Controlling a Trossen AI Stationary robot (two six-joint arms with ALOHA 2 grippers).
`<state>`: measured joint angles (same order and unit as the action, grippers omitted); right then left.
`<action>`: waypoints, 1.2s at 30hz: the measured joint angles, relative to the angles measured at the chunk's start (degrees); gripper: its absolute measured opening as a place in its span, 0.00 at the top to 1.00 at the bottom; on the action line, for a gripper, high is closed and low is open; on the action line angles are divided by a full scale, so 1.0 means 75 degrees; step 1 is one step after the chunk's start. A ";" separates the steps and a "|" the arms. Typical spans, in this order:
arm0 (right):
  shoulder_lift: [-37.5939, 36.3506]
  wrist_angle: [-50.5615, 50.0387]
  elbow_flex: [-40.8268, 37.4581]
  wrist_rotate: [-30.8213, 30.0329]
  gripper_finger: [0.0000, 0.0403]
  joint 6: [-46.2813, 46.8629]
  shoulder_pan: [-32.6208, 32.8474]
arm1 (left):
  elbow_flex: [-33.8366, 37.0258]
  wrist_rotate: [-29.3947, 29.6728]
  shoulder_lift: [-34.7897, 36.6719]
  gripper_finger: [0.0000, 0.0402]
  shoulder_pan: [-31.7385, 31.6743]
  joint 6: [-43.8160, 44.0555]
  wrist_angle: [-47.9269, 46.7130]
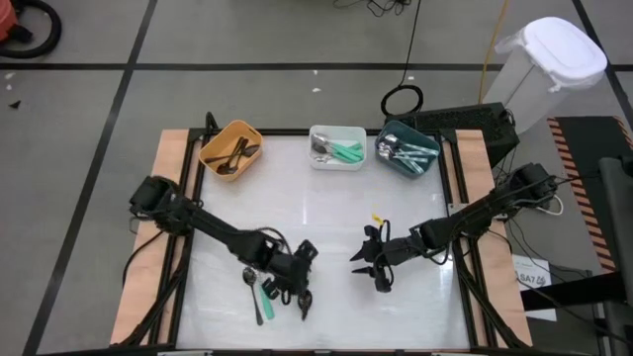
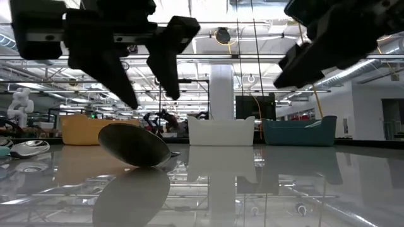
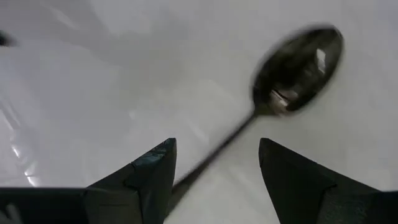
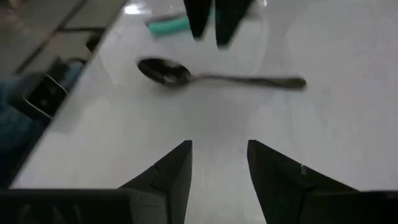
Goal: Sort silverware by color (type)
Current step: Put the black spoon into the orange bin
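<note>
- Spoons on the white table (image 1: 326, 218): three lie loose near its front edge, under my left arm. One dark spoon (image 3: 292, 68) has a shiny oval bowl and a thin stem running back between my left fingers; beside it on the table lies a mint-green-handled spoon (image 1: 255, 295).
- My left gripper (image 1: 303, 302): jaws stand wide apart, astride the dark spoon's stem, and hold nothing. In the low view the fingers (image 2: 120, 75) hang just above the spoon's bowl.
- My right gripper (image 1: 368, 265): hovers over the table's middle-right, well apart from the spoons; fingers (image 4: 168, 174) parted with bare table between them, nothing gripped. Its wrist view looks across at the dark spoon and a mint-green handle end beyond.
- Bins, three in a row along the far edge: orange bin (image 1: 230, 148) with dark-handled spoons, white bin (image 1: 336, 146) with mint-green handles, teal bin (image 1: 407, 150) with silver ones. The count inside each bin I cannot tell.
- Off the table, far right: one white lidded container (image 1: 549, 69).
</note>
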<state>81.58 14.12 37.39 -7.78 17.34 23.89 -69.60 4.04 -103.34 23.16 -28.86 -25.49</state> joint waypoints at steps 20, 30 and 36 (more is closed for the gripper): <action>0.0064 0.0113 0.0009 -0.0188 0.63 -0.0083 0.0392 | -0.2949 0.0187 -0.2403 0.43 0.0201 -0.2288 -0.3276; 0.0064 0.0132 0.0012 -0.0191 0.63 -0.0309 0.0378 | -0.2970 0.0289 -0.2699 0.44 0.0168 -0.2638 -0.3215; 0.0061 0.0143 0.0015 -0.0191 0.63 -0.0703 0.0378 | -0.2964 0.0393 -0.2712 0.58 0.0181 -0.2508 -0.3279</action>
<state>82.04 15.20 37.50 -9.21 12.07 26.72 -91.83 6.98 -123.68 24.51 -47.67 -50.08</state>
